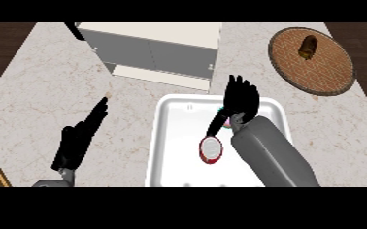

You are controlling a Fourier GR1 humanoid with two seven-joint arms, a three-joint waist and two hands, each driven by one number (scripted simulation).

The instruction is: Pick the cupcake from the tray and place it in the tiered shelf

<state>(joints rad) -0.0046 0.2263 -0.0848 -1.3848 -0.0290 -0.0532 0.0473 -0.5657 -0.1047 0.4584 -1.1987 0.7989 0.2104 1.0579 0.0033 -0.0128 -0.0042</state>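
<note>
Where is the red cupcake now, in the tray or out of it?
In the tray. The cupcake lies inside the white tray, with the right hand just above it, not holding it.

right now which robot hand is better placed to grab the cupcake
Right. The right robot hand hangs over the tray, close to the cupcake. The left robot hand rests on the bare counter outside it.

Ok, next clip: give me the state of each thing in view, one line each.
Cupcake: lying on its side in the tray, not held.
Tray: flat on the counter.
Right robot hand: open, over the tray's far end.
Left robot hand: open, resting, fingers straight.
Tiered shelf: no cupcake on it.
</note>
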